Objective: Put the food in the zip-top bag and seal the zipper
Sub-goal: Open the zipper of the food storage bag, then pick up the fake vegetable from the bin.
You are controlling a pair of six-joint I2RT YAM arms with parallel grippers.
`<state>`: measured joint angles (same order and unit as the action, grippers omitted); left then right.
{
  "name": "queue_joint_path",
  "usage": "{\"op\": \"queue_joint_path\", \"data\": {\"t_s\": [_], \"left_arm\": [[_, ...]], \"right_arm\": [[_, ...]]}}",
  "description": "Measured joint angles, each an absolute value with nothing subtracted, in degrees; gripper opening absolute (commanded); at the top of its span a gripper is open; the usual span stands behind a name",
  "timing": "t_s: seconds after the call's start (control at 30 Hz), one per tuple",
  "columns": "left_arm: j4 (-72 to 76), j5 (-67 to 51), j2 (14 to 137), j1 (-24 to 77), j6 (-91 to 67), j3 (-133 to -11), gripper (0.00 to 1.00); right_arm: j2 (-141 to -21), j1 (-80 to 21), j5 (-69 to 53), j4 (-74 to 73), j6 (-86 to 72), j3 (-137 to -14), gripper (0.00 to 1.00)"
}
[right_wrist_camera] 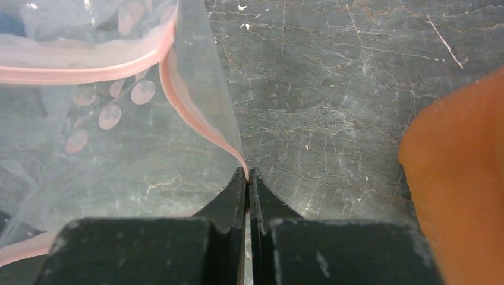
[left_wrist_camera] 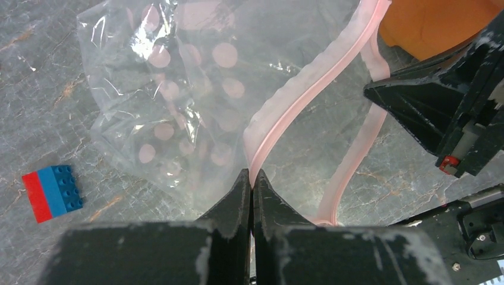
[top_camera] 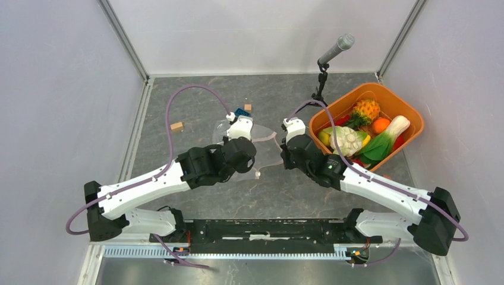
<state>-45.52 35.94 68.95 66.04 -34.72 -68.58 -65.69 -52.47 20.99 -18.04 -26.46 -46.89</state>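
My left gripper [left_wrist_camera: 251,178] is closed, pinching one lip of the zipper [left_wrist_camera: 309,77] on the zip-top bag [left_wrist_camera: 172,89], which lies mid-table, about halfway between the left and right edges. The film looks light, limp and slippery (it crumples freely), so I judge the stiffer pink strip the sensible hold. My right gripper [right_wrist_camera: 247,175] is clamped on the strip too, apparently the opposite lip. The food [top_camera: 347,141] sits in the orange basket [top_camera: 415,113] near the far right corner.

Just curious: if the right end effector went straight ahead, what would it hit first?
The right end effector pinches the zipper, so the bag comes first; beyond looks like bare table, though depth is unclear.
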Motion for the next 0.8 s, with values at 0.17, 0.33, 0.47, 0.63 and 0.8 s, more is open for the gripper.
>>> {"op": "queue_joint_path", "data": {"t_s": [0.17,0.33,0.47,0.63,0.8], "left_arm": [[-45.3,35.7,69.7,66.0,-35.3,-68.6,0.02],[-43.2,34.2,72.9,66.0,-36.1,-67.1,0.02],[-42.6,33.8,73.5,66.0,-36.3,-66.0,0.02],[-41.4,33.9,73.5,66.0,-36.3,-66.0,0.02],[-40.4,33.9,73.5,66.0,-36.2,-66.0,0.02]], "right_arm": [[-65.6,-52.4,17.8,-17.0,-23.7,-46.9,0.09],[-63.9,-52.2,13.9,-14.8,-23.6,-46.6,0.21],[-61.2,-52.2,11.8,-13.2,-23.7,-45.6,0.3],[-57.6,-52.1,10.8,-12.6,-24.2,-44.2,0.39],[-55.0,-52.1,9.5,-12.5,-24.4,-44.1,0.42]]}}
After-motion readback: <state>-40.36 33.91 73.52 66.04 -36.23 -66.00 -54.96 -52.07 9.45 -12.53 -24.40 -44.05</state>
